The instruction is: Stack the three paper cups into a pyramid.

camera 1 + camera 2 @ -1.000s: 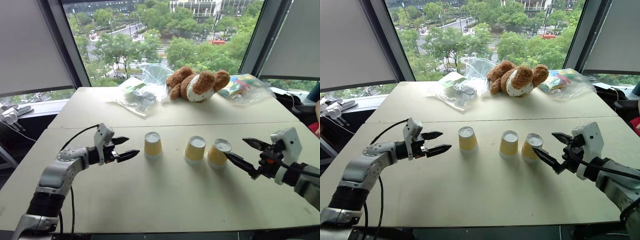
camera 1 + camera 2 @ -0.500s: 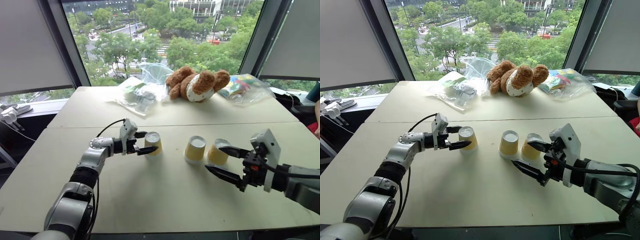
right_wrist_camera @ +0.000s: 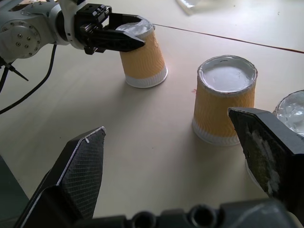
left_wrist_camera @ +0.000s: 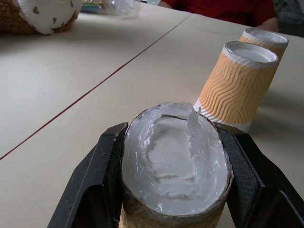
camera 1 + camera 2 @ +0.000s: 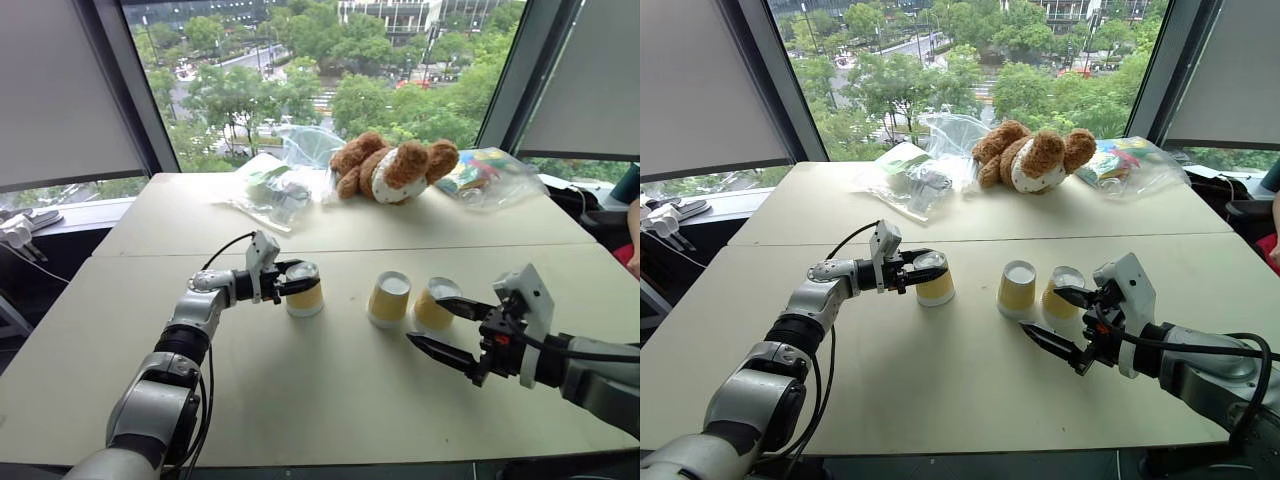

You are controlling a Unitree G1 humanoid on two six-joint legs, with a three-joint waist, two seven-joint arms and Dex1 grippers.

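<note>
The left cup [image 5: 304, 288] is pinched near its top by the left pincer [image 5: 292, 284]; the right pincer [image 5: 452, 328] is held spread beside the right cup [image 5: 436, 303], right of the middle cup [image 5: 389, 298].

Bare surface [image 5: 300, 390] lies open in front of the cups. The middle cup [image 5: 389, 298] and right cup [image 5: 434, 304] stand close together; a wider gap separates them from the left cup [image 5: 304, 289].

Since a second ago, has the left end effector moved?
Yes. The left end effector travelled right, away from the table edge, onto the left cup.
</note>
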